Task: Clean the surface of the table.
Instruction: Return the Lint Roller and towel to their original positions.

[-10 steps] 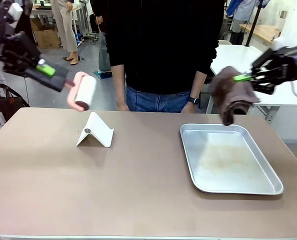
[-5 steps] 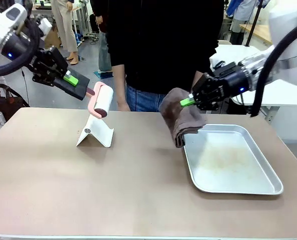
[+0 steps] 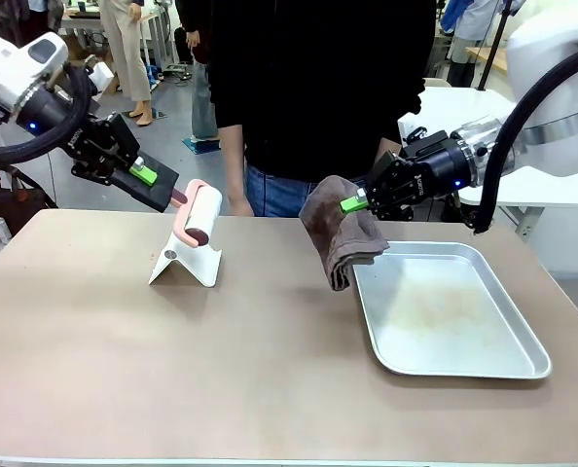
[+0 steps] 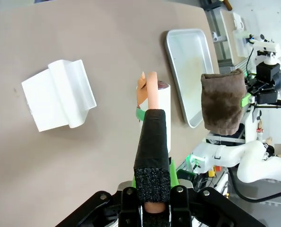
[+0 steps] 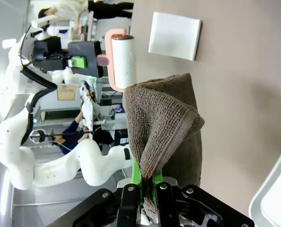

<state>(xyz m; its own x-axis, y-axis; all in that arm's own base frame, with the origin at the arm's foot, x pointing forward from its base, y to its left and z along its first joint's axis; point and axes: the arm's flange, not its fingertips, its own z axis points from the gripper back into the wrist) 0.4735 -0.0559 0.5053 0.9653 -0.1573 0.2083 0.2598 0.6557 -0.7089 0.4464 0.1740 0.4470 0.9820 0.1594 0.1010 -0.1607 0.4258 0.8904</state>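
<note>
While both arms hang above the table [image 3: 270, 370], each is loaded. Left gripper [image 3: 162, 192] is clamped on the pink handle of a lint roller [image 3: 199, 212]; the white roll sits in the air just over a white folded stand [image 3: 187, 263] on the far-left part of the tabletop. From the front I can't tell whether roller and stand touch. Left wrist view: fingers [image 4: 152, 146] closed along the handle, roller [image 4: 154, 106] pointing away over the table [image 4: 107, 47], stand [image 4: 60, 99] off to one side of it, apart in that view.

Right gripper [image 3: 352, 202] is pinched shut on a brown cloth [image 3: 338, 233]. Cloth hangs folded, lower end dangling near the far-left corner of the metal tray [image 3: 445, 365], clear of the tabletop as far as the front view shows. Right wrist view: cloth [image 5: 164, 127] bunched between the green pads, table [image 5: 244, 94] beyond it, stand [image 5: 174, 35] and roller [image 5: 121, 59] farther out, tray edge [image 5: 277, 194] at the corner.

Table spans the whole foreground, tan-brown with pale near edge. Tray lies on its right half, with a faint brownish smear inside. A person in a black top and jeans [image 3: 308, 97] stands at the far edge, between the two grippers.
</note>
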